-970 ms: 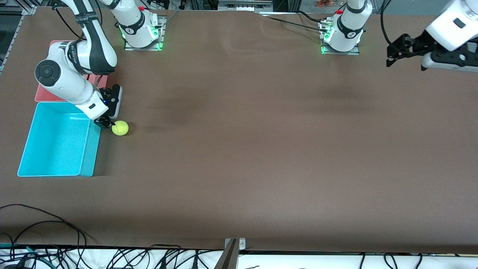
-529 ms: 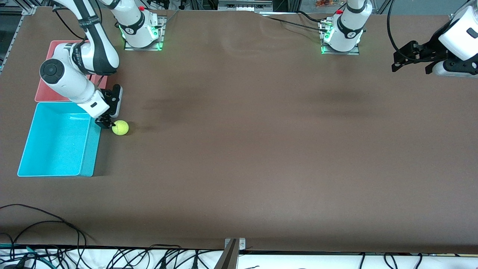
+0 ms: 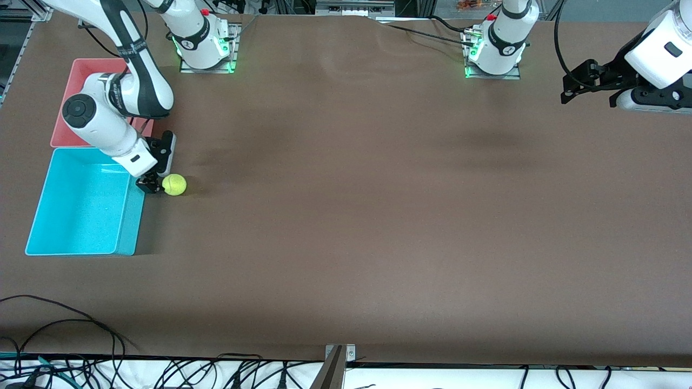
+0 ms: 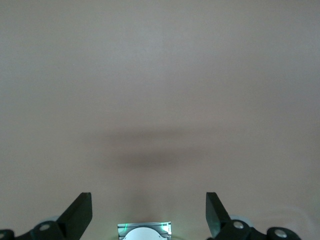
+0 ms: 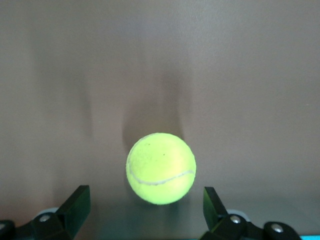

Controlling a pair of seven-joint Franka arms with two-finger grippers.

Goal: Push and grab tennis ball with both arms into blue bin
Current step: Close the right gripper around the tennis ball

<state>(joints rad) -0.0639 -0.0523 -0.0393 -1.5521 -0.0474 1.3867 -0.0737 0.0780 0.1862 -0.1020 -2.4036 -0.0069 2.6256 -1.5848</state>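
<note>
Ball (image 5: pixel 160 168) lies on the table just ahead of the right gripper's (image 5: pixel 145 210) spread, empty jaws, beside the bin (image 3: pixel 81 205). Light, fuzzy, rolls easily: clamp across its middle. Left gripper (image 4: pixel 149 215) waits, spread, empty.

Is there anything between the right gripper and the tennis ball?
Nothing: right gripper open, only bare table before the tennis ball, per right wrist view.

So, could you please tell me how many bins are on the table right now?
2. The blue bin sits at the right arm's end of the table, and the pink bin lies beside it, farther from the front camera, partly hidden by the right arm.
</note>
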